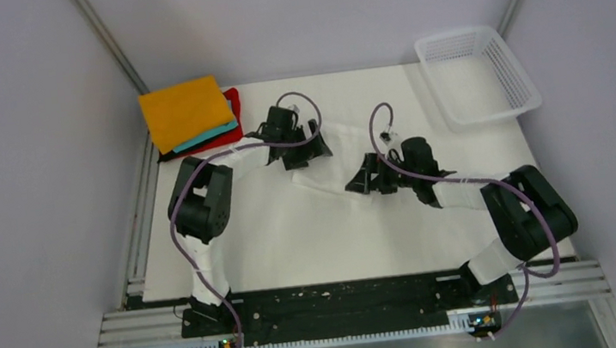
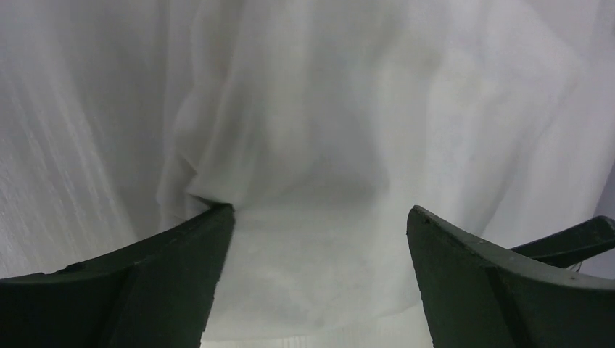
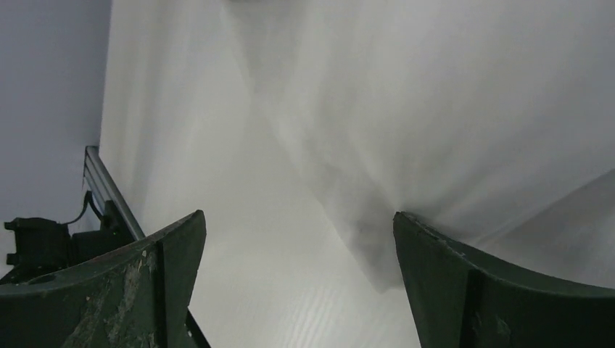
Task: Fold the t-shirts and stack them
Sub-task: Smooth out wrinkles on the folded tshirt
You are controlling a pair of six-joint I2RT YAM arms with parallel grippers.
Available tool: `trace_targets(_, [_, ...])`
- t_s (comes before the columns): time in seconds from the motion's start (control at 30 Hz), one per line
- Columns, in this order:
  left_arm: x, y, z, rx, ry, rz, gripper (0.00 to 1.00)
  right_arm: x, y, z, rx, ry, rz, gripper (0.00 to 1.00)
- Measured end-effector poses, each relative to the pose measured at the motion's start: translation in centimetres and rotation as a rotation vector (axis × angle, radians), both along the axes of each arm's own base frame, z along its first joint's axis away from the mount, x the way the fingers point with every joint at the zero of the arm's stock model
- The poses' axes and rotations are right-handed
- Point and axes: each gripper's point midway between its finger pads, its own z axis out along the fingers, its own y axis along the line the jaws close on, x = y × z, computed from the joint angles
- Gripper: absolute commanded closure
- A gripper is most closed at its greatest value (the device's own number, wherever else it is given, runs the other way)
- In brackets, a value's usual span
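white tee point(image 1: 334, 171): spread rumpled at mid-frame of the top view, on the table point(image 1: 295, 244), running diagonally between both grippers
left gripper point(image 1: 297, 147): at the tee's upper-left end; wrist view shows fingers point(image 2: 181, 275) wide apart, cloth bunched against the left fingertip, nothing clamped
right gripper point(image 1: 368, 178): at the tee's lower-right end; fingers point(image 3: 464, 283) spread apart, cloth edge beside the right fingertip, not gripped
stack: upper left of the table, orange tee point(image 1: 186, 111) on top, teal tee point(image 1: 206, 138) under it, red tee point(image 1: 233, 101) at the bottom
basket point(image 1: 508, 71): upper right corner, well apart from the tee
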Motion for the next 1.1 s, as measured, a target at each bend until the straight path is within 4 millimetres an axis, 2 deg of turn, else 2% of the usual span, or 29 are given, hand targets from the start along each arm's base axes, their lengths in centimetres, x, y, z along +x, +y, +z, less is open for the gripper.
trace_targets(0.07, [-1.1,0.7,-2.5,-0.010,0.066,0.009,0.01,-0.8,-0.5,-2.9,-0.023,0.078,-0.012,0.02])
trace_targets(0.1, [-1.0,1.0,-2.1,-0.024,0.059,0.013,0.01,-1.2,-0.8,-4.0,-0.025,0.103,-0.021,0.02])
trace_targets(0.2, [-1.5,1.6,-2.2,-0.062,0.044,0.029,0.01,-1.2,-1.0,-3.9,-0.010,0.086,-0.035,0.02])
trace_targets(0.3, [-2.8,1.9,-2.2,-0.103,0.024,0.029,0.01,-1.9,-1.4,-3.9,-0.005,0.065,-0.049,0.02])
trace_targets(0.4, [-5.7,2.3,-2.2,-0.133,0.028,0.025,0.01,-3.2,-1.9,-3.9,-0.009,0.062,-0.055,0.02])
trace_targets(0.5, [-9.6,2.6,-2.3,-0.124,0.054,0.013,0.01,-4.7,-2.2,-3.9,-0.025,0.068,-0.063,0.02])
trace_targets(0.6, [-13.5,3.1,-2.3,-0.057,0.078,0.009,0.01,-7.0,-2.0,-3.6,-0.054,0.083,-0.044,0.01])
trace_targets(0.7, [-16.0,3.6,-1.4,0.020,0.078,0.009,0.01,-8.1,-2.4,-1.8,-0.064,0.051,-0.061,0.01])
trace_targets(0.77, [-16.1,4.5,-0.5,0.057,0.047,0.040,0.01,-7.8,-3.2,0.3,-0.059,-0.011,-0.108,0.01])
trace_targets(0.93, [-13.8,7.8,0.1,0.191,-0.009,0.179,0.01,-6.7,-5.5,5.4,-0.029,-0.183,-0.256,0.01])
trace_targets(1.0, [-12.8,8.6,-0.4,0.231,-0.003,0.203,0.01,-6.6,-6.5,6.4,-0.027,-0.221,-0.308,0.01])
trace_targets(1.1, [-11.3,9.0,-2.0,0.291,0.026,0.207,0.04,-6.4,-7.6,6.5,-0.050,-0.232,-0.366,0.01])
